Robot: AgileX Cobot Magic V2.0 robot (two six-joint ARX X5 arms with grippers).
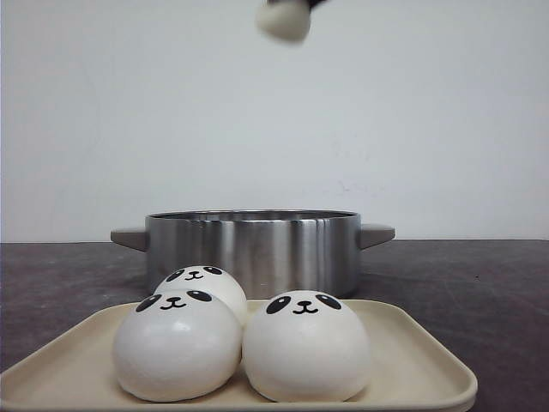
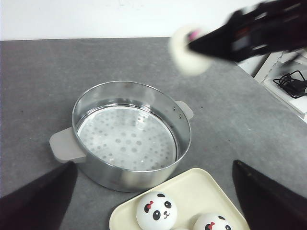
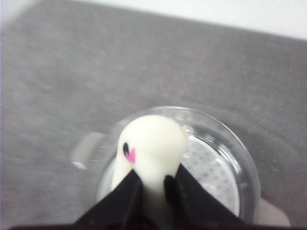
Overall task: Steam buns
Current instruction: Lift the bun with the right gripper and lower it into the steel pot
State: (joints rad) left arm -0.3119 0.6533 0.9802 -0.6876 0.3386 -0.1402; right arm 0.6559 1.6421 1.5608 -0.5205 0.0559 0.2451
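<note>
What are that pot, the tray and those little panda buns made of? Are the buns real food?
The pot looks like brushed stainless steel: shiny streaked reflections, with matte grey, probably plastic handles. The tray seems matte cream plastic, though melamine is possible. The buns look like soft foam or rubber toys, not dough: glossy skin, printed faces, and the one in the right gripper visibly narrows where it is squeezed.

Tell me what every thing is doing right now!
Steamer pot: open, no lid, empty, upright on the table.
Held bun: squeezed in the right gripper, in the air above the pot.
Three buns: sitting upright on the tray, faces mostly up.
Tray: flat on the table in front of the pot.
Left gripper: open, empty, above the tray and pot.
</note>
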